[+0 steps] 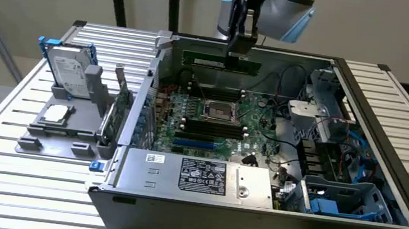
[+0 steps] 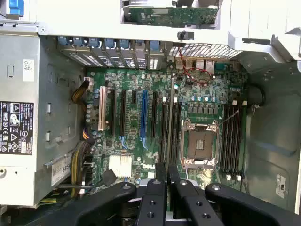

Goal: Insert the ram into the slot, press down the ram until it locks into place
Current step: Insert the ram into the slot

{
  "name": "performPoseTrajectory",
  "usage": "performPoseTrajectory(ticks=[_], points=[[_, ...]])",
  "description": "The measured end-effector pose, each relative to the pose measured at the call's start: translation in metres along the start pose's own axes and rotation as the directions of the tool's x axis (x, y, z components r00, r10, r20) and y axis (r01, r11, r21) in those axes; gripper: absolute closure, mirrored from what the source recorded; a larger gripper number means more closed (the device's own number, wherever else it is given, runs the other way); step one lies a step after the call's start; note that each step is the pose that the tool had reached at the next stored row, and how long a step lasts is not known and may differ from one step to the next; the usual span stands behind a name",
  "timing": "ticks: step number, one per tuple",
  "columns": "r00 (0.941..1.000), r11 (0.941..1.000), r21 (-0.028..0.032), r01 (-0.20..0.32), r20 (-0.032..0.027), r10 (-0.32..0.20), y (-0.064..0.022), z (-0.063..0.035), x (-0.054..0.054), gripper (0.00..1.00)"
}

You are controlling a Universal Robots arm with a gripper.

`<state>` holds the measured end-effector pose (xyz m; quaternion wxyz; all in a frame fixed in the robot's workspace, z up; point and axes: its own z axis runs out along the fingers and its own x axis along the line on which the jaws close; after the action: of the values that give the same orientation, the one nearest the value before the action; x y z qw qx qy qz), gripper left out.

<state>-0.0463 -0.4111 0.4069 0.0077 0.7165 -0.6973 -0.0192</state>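
Claw [image 1: 239,51] narrow, clamped on ram [image 1: 205,62], high above the open case [image 1: 202,215]. Slot [image 1: 211,128] empty. Insertion and press-down not yet done.

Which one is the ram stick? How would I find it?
Find the big open computer case. Near its far wall hangs the tool, gripping the ram: a thin green stick held in the air, unlike the wide motherboard lying inside.
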Motion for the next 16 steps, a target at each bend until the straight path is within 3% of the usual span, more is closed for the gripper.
performPoseTrajectory(ticks=[13, 16], points=[[1.0000, 1.0000, -0.0001, 0.000, -0.0002, 0.000, 0.0000, 0.0000, 0.0000, 0.87], [1.0000, 1.0000, -0.0004, 0.000, -0.0060, 0.000, -0.0010, 0.0014, -0.0003, 0.87]])
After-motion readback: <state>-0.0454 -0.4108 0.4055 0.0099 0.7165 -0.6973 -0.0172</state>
